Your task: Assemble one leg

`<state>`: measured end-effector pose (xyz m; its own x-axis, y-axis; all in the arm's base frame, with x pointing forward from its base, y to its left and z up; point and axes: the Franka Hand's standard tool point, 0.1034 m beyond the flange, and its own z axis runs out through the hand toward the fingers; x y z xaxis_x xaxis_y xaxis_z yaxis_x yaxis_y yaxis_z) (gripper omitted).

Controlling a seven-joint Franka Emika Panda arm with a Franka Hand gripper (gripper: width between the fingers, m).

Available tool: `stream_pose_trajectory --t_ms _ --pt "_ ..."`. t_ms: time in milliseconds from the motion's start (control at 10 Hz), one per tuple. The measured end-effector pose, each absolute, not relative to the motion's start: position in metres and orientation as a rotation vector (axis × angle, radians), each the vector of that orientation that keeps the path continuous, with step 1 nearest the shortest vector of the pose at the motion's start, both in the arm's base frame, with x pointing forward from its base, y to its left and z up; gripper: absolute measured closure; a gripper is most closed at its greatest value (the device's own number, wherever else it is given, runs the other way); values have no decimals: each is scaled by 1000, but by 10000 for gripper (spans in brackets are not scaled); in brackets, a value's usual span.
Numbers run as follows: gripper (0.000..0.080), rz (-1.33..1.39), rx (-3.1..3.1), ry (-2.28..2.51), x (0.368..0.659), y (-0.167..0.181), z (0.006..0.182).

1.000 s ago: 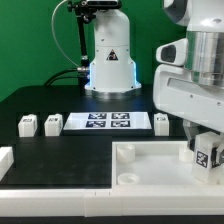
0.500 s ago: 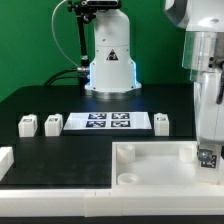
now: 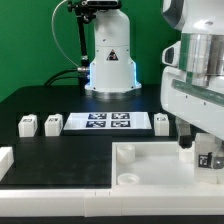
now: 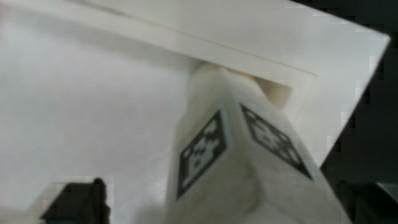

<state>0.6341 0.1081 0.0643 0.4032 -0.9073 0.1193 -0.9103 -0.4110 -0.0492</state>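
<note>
Leg [image 3: 209, 157] between tool's open jaws, standing in tray's [image 3: 140, 160] corner on exterior view's right. Seating step underway, I reckon; next needs twisting down, then release. Spare legs [image 3: 28, 124] wait on counter [image 3: 60, 150].

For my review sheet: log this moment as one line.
gripper: open around leg | leg: at tabletop corner | spare legs: three by marker board

The marker board [image 3: 98, 122] lies flat on the black worktop [image 3: 60, 150]. Nearer the camera than the marker board sits the large white tray-like piece [image 3: 150, 165].
</note>
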Motion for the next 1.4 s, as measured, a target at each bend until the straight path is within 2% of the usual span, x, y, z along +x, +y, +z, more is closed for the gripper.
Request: stream_pose_trajectory --t_ms 200,400,600,700,800,900,1000,1100,1400 --pt "151 194 2761 -1404 634 108 64" --pt "150 260 2987 -772 642 122 75" --pt "150 295 3033 -404 640 115 74" --pt "150 298 3030 -454 641 115 74" --pt "281 299 3025 -511 640 115 74" --pt "281 299 3022 -537 640 115 73" --pt "422 302 3003 -696 640 116 73" --pt "507 304 2975 -864 640 117 72" --pt "507 257 2764 -1461 640 113 71"
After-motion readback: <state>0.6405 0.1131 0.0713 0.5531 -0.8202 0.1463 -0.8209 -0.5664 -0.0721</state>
